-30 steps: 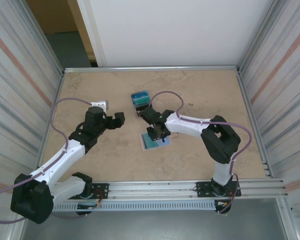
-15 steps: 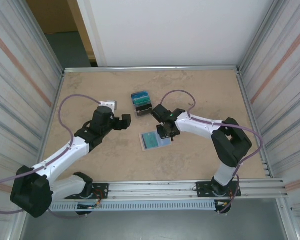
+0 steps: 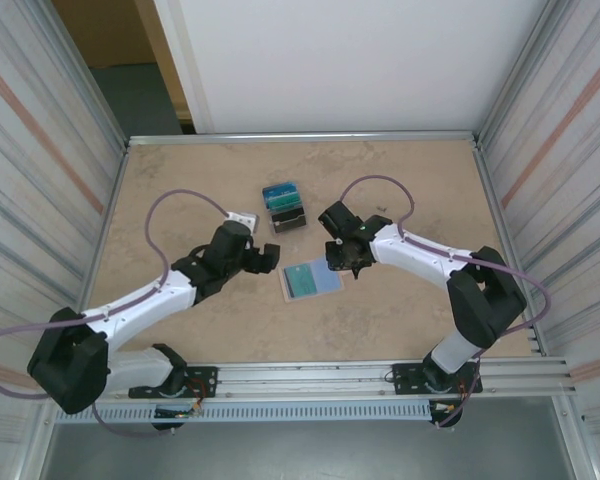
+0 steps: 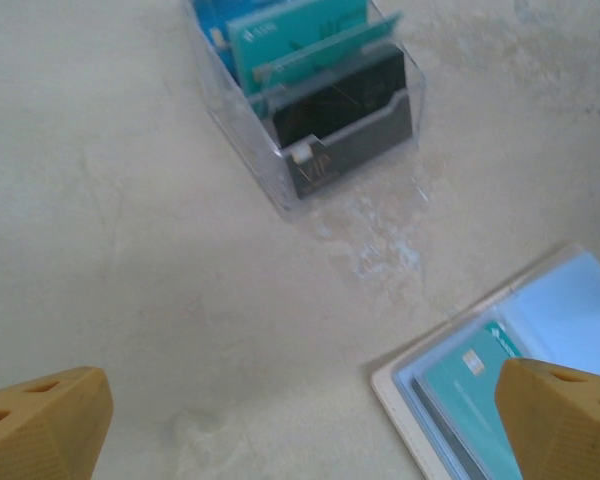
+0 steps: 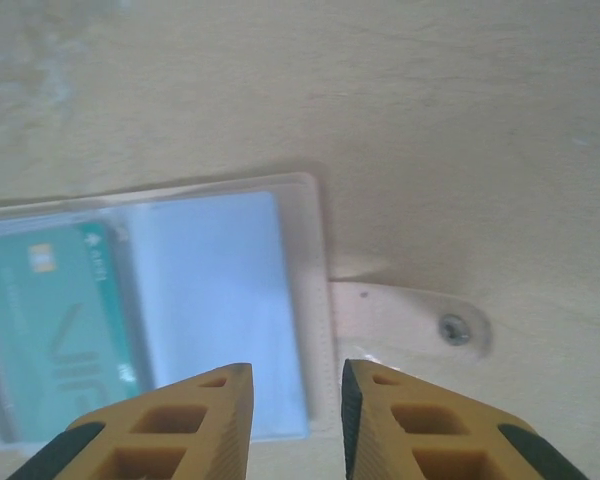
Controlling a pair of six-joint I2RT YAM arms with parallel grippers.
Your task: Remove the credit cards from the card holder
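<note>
The card holder [image 3: 325,277] lies open and flat mid-table, tan rim, pale-blue lining [image 5: 220,290], its tan tab [image 5: 410,322] out on the table. A teal credit card [image 5: 60,320] sits in its left pocket, with a dark edge under it [image 4: 450,425]. My right gripper [image 3: 343,262] hovers over the holder's right edge. Its jaws [image 5: 297,385] are a narrow gap apart, with nothing pinched between them. My left gripper [image 3: 270,258] is just left of the holder. It is wide open [image 4: 300,430] over bare table by the holder's corner.
A clear plastic box [image 3: 284,207] stands behind the holder, with teal, blue and black cards [image 4: 310,60] upright in it. Metal walls close in the table on the left and right. The table [image 3: 180,180] is tan.
The left arm has reached right, toward the holder's left side. The right gripper has drawn back from over the holder to its right edge.
</note>
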